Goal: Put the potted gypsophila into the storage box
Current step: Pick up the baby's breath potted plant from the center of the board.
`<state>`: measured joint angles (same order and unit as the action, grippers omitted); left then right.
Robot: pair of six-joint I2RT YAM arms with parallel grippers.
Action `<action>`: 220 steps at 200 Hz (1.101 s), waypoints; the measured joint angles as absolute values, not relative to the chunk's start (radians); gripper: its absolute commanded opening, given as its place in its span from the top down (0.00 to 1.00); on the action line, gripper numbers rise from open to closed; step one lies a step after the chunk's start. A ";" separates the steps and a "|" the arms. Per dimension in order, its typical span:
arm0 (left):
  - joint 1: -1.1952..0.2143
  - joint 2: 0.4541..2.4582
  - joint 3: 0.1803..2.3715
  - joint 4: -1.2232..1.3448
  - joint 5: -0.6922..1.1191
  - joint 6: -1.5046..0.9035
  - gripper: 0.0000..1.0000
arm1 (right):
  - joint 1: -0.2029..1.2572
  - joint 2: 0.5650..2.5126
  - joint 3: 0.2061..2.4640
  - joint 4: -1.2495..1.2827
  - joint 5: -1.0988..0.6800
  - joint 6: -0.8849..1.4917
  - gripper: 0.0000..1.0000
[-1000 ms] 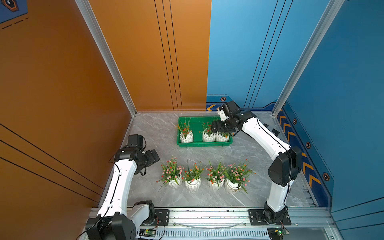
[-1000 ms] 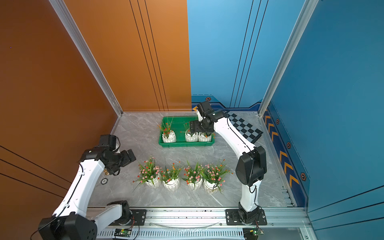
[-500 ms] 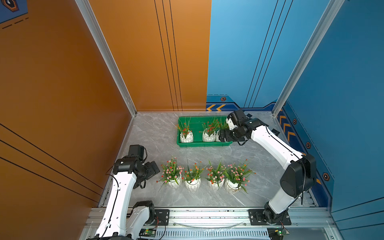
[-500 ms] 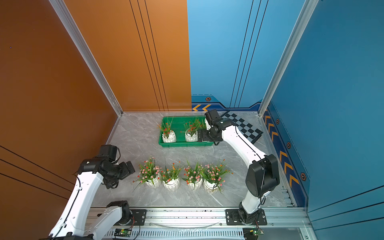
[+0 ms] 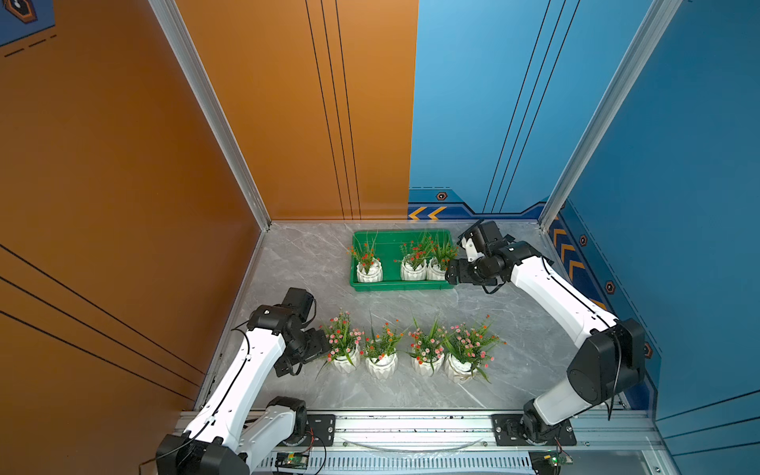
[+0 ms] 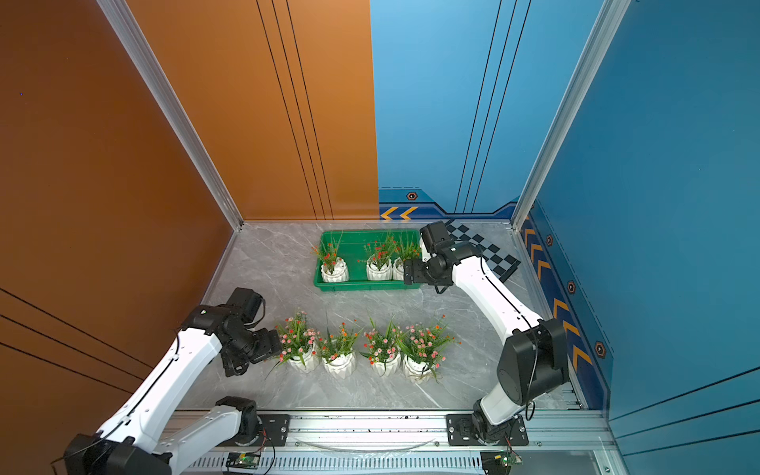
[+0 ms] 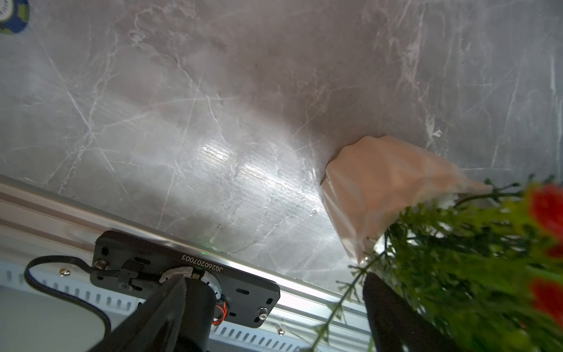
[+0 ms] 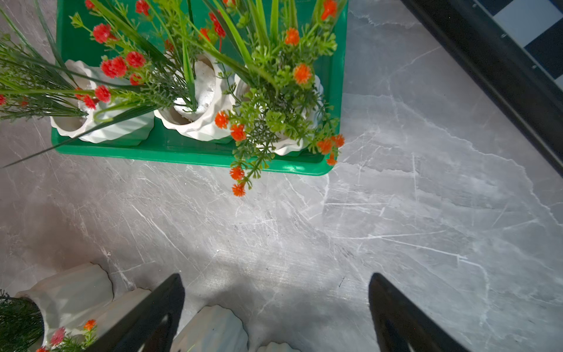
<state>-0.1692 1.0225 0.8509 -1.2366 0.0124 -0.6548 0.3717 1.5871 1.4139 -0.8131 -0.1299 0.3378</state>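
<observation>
The green storage box (image 5: 395,286) holds three potted gypsophila: one at its left (image 5: 369,272) and two side by side at its right (image 5: 413,271) (image 5: 436,269). Several more pots stand in a row nearer the front; the leftmost (image 5: 345,364) is next to my left gripper (image 5: 320,346). In the left wrist view that gripper (image 7: 274,279) is open, the pot (image 7: 380,189) lies beyond one finger and a sprig crosses the gap. My right gripper (image 5: 452,273) is open, just off the box's right end, over bare table (image 8: 276,275), with the box (image 8: 189,152) ahead.
The black-and-grey chequered board (image 6: 489,251) lies at the back right behind the right arm. Orange and blue walls close in the grey marble table (image 5: 312,255). The front rail (image 5: 411,423) carries both arm bases. The front pots (image 8: 70,292) show beside a right finger.
The right gripper has drawn back out of the box to its right end, leaving a pot inside. The left arm has swung forward and in toward the leftmost front pot.
</observation>
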 measured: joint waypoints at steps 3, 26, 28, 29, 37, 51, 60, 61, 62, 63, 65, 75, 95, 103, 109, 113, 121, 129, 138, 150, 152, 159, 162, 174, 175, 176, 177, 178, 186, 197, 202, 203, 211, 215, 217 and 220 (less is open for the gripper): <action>-0.173 1.026 0.851 -1.235 0.011 -0.657 0.11 | 0.372 1.587 1.412 -0.812 -0.130 0.338 0.05; -0.197 1.046 0.851 -1.224 0.007 -0.672 0.12 | 0.372 1.587 1.399 -0.801 -0.130 0.341 0.04; -0.199 1.048 0.850 -1.222 0.007 -0.672 0.12 | 0.372 1.587 1.398 -0.800 -0.130 0.341 0.04; -0.199 1.050 0.850 -1.222 0.007 -0.672 0.12 | 0.372 1.587 1.398 -0.800 -0.130 0.341 0.05; -0.205 1.056 0.849 -1.217 0.007 -0.675 0.13 | 0.372 1.587 1.394 -0.798 -0.130 0.341 0.05; -0.212 1.068 0.843 -1.207 0.006 -0.681 0.17 | 0.372 1.588 1.391 -0.797 -0.130 0.341 0.04; -0.218 1.074 0.841 -1.199 0.006 -0.684 0.19 | 0.372 1.588 1.390 -0.793 -0.130 0.341 0.05; -0.218 1.074 0.841 -1.198 0.005 -0.684 0.19 | 0.372 1.588 1.390 -0.793 -0.130 0.341 0.05; -0.219 1.075 0.841 -1.196 0.005 -0.686 0.19 | 0.372 1.588 1.390 -0.793 -0.130 0.341 0.05; -0.219 1.075 0.841 -1.196 0.005 -0.687 0.19 | 0.372 1.588 1.390 -0.793 -0.130 0.341 0.04; -0.220 1.077 0.840 -1.194 0.005 -0.690 0.19 | 0.372 1.588 1.390 -0.792 -0.130 0.341 0.05; -0.226 1.083 0.839 -1.185 0.004 -0.694 0.22 | 0.372 1.588 1.390 -0.792 -0.130 0.341 0.05; -0.242 1.102 0.838 -1.164 0.004 -0.705 0.26 | 0.372 1.588 1.388 -0.791 -0.130 0.341 0.05; -0.249 1.110 0.838 -1.156 0.004 -0.707 0.27 | 0.372 1.588 1.388 -0.791 -0.130 0.341 0.05; -0.252 1.113 0.838 -1.151 0.004 -0.709 0.28 | 0.372 1.588 1.387 -0.791 -0.130 0.341 0.05; -0.253 1.114 0.838 -1.147 0.004 -0.709 0.30 | 0.372 1.588 1.386 -0.791 -0.130 0.341 0.05; -0.257 1.114 0.838 -1.142 0.004 -0.712 0.32 | 0.372 1.588 1.386 -0.791 -0.130 0.341 0.05; -0.259 1.116 0.838 -1.137 0.005 -0.716 0.34 | 0.372 1.588 1.386 -0.791 -0.130 0.341 0.05; -0.262 1.120 0.838 -1.131 0.007 -0.720 0.37 | 0.372 1.588 1.385 -0.790 -0.130 0.341 0.04; -0.263 1.122 0.838 -1.122 0.009 -0.722 0.38 | 0.372 1.588 1.382 -0.788 -0.130 0.341 0.05; -0.263 1.124 0.838 -1.121 0.010 -0.723 0.39 | 0.372 1.588 1.381 -0.787 -0.130 0.341 0.05; -0.263 1.127 0.839 -1.117 0.012 -0.723 0.40 | 0.372 1.588 1.377 -0.785 -0.130 0.341 0.04; -0.263 1.128 0.839 -1.116 0.013 -0.723 0.41 | 0.372 1.588 1.377 -0.784 -0.130 0.341 0.04; -0.264 1.136 0.842 -1.111 0.017 -0.723 0.44 | 0.372 1.588 1.374 -0.784 -0.130 0.341 0.05; -0.265 1.136 0.842 -1.111 0.017 -0.723 0.44 | 0.372 1.588 1.374 -0.784 -0.130 0.341 0.04; -0.265 1.137 0.842 -1.110 0.017 -0.725 0.44 | 0.372 1.588 1.373 -0.783 -0.130 0.341 0.05; -0.265 1.138 0.842 -1.110 0.018 -0.725 0.44 | 0.372 1.588 1.373 -0.783 -0.130 0.341 0.04; -0.266 1.139 0.843 -1.110 0.019 -0.724 0.45 | 0.372 1.588 1.373 -0.783 -0.130 0.341 0.05; -0.268 1.143 0.845 -1.107 0.020 -0.723 0.46 | 0.372 1.588 1.373 -0.783 -0.130 0.341 0.04; -0.270 1.148 0.847 -1.095 0.020 -0.724 0.47 | 0.372 1.588 1.373 -0.783 -0.130 0.341 0.05; -0.270 1.150 0.846 -1.084 0.021 -0.724 0.47 | 0.372 1.588 1.373 -0.783 -0.130 0.341 0.05; -0.270 1.150 0.845 -1.083 0.022 -0.724 0.48 | 0.372 1.588 1.373 -0.782 -0.130 0.341 0.05; -0.271 1.159 0.842 -1.067 0.026 -0.724 0.48 | 0.372 1.588 1.373 -0.782 -0.130 0.341 0.05; -0.272 1.164 0.839 -1.060 0.026 -0.724 0.48 | 0.372 1.589 1.373 -0.781 -0.130 0.341 0.04; -0.272 1.168 0.837 -1.057 0.027 -0.724 0.48 | 0.372 1.589 1.373 -0.781 -0.130 0.341 0.05; -0.273 1.173 0.833 -1.053 0.028 -0.724 0.48 | 0.372 1.590 1.373 -0.781 -0.130 0.341 0.05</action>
<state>-0.2726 1.1728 0.8330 -1.0527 0.0280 -0.7242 0.3717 1.5898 1.3727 -0.7811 -0.1299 0.3408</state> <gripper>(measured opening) 0.522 0.955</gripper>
